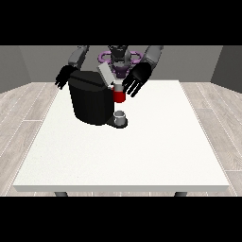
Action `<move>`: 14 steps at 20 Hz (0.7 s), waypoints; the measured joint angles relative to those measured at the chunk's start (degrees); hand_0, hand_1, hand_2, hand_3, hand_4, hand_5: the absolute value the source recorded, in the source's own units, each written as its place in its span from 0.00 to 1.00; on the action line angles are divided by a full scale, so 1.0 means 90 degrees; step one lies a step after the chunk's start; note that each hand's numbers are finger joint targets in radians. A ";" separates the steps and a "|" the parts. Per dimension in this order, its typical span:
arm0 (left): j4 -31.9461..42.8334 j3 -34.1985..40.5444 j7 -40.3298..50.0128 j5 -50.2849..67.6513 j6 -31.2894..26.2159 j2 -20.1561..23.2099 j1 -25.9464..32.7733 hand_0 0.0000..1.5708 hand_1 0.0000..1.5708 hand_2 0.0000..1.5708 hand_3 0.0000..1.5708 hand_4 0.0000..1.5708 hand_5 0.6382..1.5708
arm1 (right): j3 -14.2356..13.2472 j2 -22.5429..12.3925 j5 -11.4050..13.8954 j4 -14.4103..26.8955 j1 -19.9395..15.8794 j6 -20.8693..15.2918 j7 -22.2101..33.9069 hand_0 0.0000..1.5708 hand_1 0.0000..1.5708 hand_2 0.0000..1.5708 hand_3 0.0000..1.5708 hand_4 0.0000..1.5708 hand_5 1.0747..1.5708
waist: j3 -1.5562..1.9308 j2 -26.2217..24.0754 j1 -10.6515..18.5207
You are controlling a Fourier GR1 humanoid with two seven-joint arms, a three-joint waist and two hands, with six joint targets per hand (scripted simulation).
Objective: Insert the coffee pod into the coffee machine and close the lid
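Standing nearest the camera on the white worktop (142, 156), a small grey cup (121, 116) sits on the drip base of the black coffee machine (90, 101), under the spout where a drink would fall. Just above it a red part (119, 96) shows at the machine's front; whether that is the coffee pod already seated I cannot tell. The grey lid (106, 74) is tilted up, so closing looks not yet done. The hand at the view's right (136, 79) hovers beside the lid, fingers spread and holding nothing, apparently placed to press it down. The hand at the view's left (63, 77) hangs behind the machine, fingers relaxed and empty.
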 measured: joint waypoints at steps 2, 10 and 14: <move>0.0017 -0.0089 0.0073 -0.0086 -0.0094 -0.0034 -0.0009 0.00 0.00 0.00 0.00 0.00 1.00 | -0.0004 0.0049 0.0003 0.0085 0.0045 -0.0034 -0.0054 0.00 0.00 0.00 0.00 0.28 1.00 | -0.0005 -0.0056 0.0025; -0.0045 -0.0182 0.0076 -0.0186 -0.0298 -0.0145 0.0084 0.00 0.00 0.00 0.00 0.00 1.00 | -0.0172 -0.0092 -0.0054 0.0340 0.0075 0.0004 -0.0058 0.00 0.00 0.00 0.00 0.24 1.00 | -0.0008 -0.0293 0.0192; -0.0065 -0.0172 0.0070 -0.0216 -0.0319 -0.0164 0.0190 0.00 0.00 0.00 0.00 0.00 1.00 | -0.0149 -0.0073 -0.0051 0.0344 0.0145 -0.0009 -0.0008 0.00 0.00 0.00 0.00 0.26 1.00 | -0.0010 -0.0452 0.0233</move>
